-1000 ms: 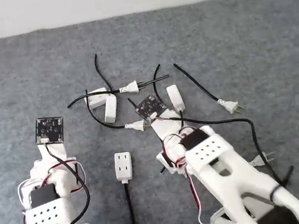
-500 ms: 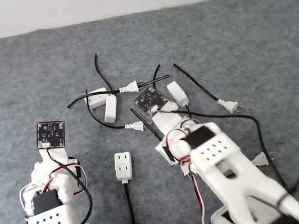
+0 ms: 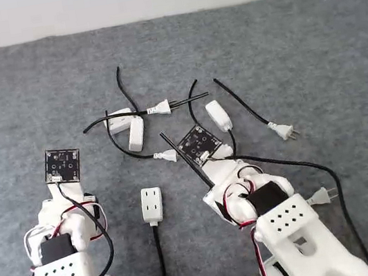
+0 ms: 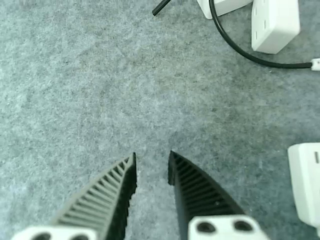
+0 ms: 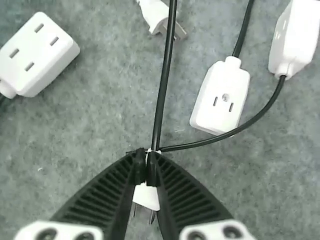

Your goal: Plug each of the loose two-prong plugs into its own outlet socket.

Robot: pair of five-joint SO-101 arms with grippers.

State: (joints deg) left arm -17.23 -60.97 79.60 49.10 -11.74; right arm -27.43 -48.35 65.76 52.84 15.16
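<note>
My right gripper (image 5: 146, 167) is shut on a white two-prong plug (image 5: 146, 196), whose prongs point back toward the wrist. Its black cord (image 5: 162, 95) runs straight away from the fingertips. Just past that cord lies a white outlet socket (image 5: 220, 102), face up; the high view hides it under the right arm (image 3: 264, 202). My left gripper (image 4: 151, 160) hovers open over bare carpet, holding nothing. Loose plugs lie at the centre (image 3: 168, 156), farther back (image 3: 159, 107) and to the right (image 3: 282, 131).
Two more sockets (image 3: 130, 127) lie side by side at the back left, and a corded socket (image 3: 152, 205) lies between the arms. Another plug (image 3: 321, 195) rests by the right arm. Black cords cross the middle of the grey carpet (image 3: 338, 50).
The right arm has raised its gripper slightly and turned it a little. The left arm pulled back slightly a second ago and has since kept still.
</note>
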